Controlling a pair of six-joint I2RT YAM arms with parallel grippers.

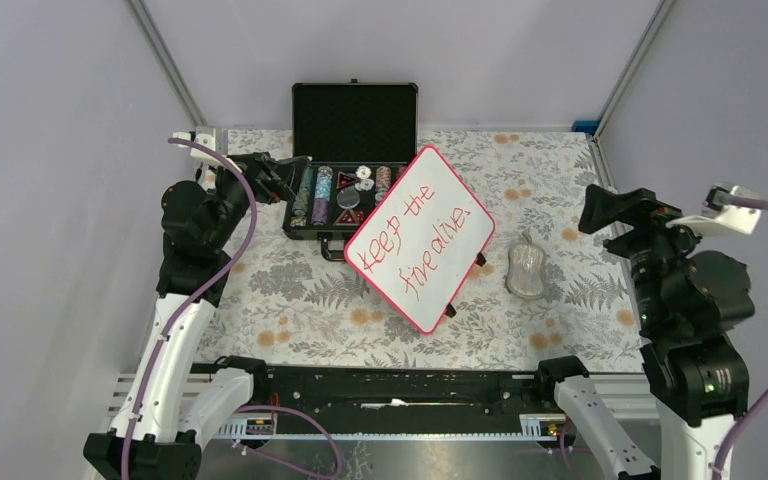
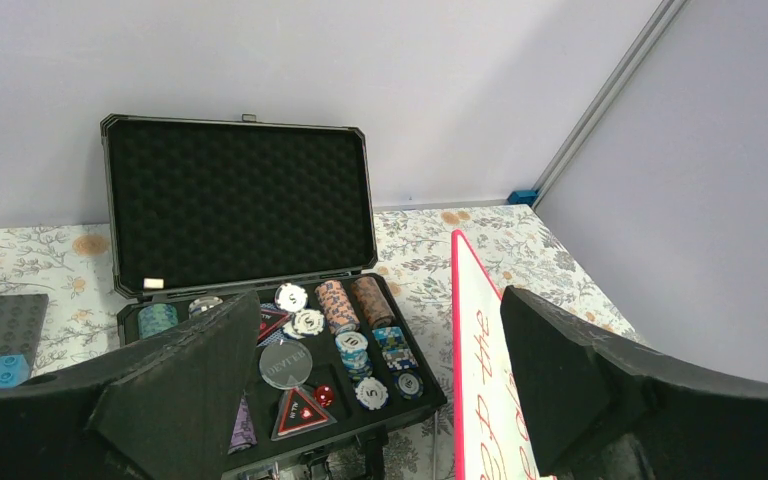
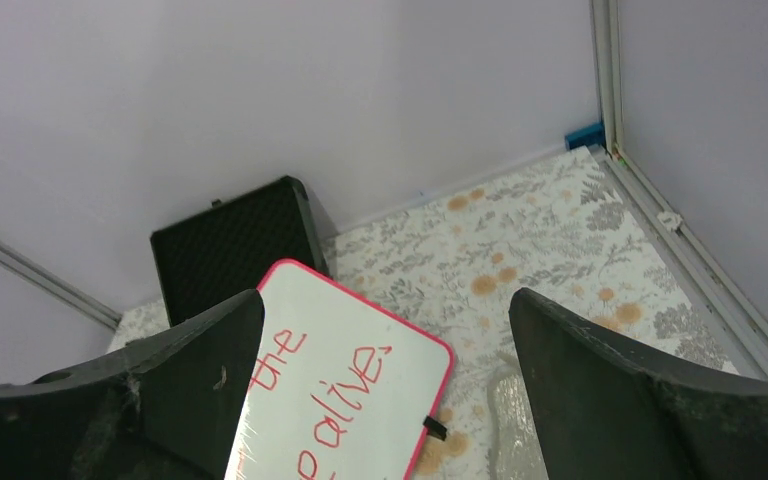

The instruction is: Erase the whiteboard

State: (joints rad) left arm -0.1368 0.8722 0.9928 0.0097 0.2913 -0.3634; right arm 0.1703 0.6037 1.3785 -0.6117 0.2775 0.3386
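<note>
Propped up slantwise on the floral-patterned tablecloth (image 1: 290,300), the large flat white rectangular whiteboard (image 1: 420,238) with its thin red-pink rim is showing red handwritten words, "keep the fire alive", all of them unwiped. Its upper left edge is overlapping the front right corner of the open black foam-lined case (image 1: 355,120) of poker chips, and small black feet are sticking out along its right side. A small translucent grey lump (image 1: 525,270) is sitting just beside that side. The left gripper (image 2: 378,300) is hovering by the case's left end, fingers spread wide, gripping nothing. The right gripper (image 3: 388,296) is hanging over the table's right side, well apart from the board, likewise gaping wide and holding nothing.
</note>
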